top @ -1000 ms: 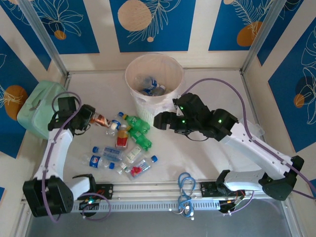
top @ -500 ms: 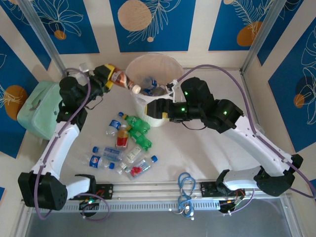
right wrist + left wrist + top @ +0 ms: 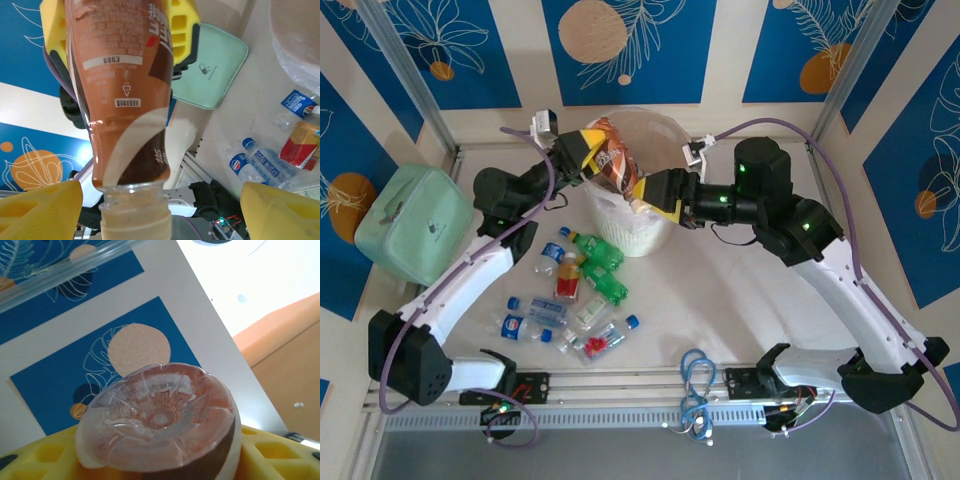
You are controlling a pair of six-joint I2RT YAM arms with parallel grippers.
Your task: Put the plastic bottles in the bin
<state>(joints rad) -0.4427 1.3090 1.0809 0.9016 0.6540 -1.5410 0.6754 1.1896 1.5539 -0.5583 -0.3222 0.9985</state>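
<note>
A brown-labelled plastic bottle [image 3: 613, 165] hangs tilted over the cream-white bin [image 3: 630, 235], cap end down. My left gripper [image 3: 592, 150] is shut on its body near the base. In the left wrist view the bottle's base [image 3: 160, 415] sits between my yellow pads [image 3: 280, 455]. My right gripper [image 3: 645, 195] is open, with a yellow fingertip [image 3: 40, 210] on either side of the bottle's neck [image 3: 135, 215], neither touching it. Several more bottles lie on the table: green ones [image 3: 603, 252], blue-capped clear ones [image 3: 535, 310] and one with red contents [image 3: 605, 340]. Bottles also lie inside the bin.
A mint-green bag [image 3: 405, 220] stands at the left wall. A blue cable coil [image 3: 698, 385] lies at the near rail. The right wrist view shows the bag [image 3: 210, 65] and table bottles [image 3: 260, 160] below the held bottle.
My left arm has carried the brown bottle from the table up over the bin. My right gripper has moved up to the bottle's cap end.
</note>
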